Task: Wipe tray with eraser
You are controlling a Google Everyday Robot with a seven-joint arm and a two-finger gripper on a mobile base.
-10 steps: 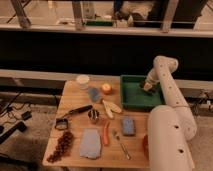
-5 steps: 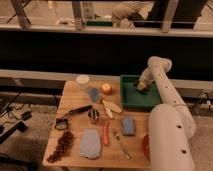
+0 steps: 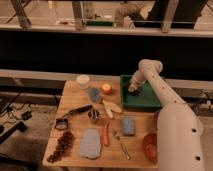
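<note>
The dark green tray (image 3: 146, 102) sits at the back right of the wooden table. My gripper (image 3: 132, 90) is reaching down into the tray's left part, near its left rim, at the end of the white arm (image 3: 150, 75). It is shut on the eraser (image 3: 133, 91), a small dark block with a tan side, which is pressed onto the tray floor. The gripper hides most of the eraser.
Left of the tray are an orange fruit (image 3: 106, 88), a blue-grey cloth (image 3: 94, 94), a white cup (image 3: 83, 81) and banana pieces (image 3: 111, 107). Nearer the front are a blue block (image 3: 129, 126), carrot (image 3: 106, 134), metal cup (image 3: 93, 116), second cloth (image 3: 91, 144), grapes (image 3: 61, 146) and red bowl (image 3: 150, 146).
My gripper has slid left across the tray floor with the eraser, from the tray's right side to its left part. The other objects have not moved.
</note>
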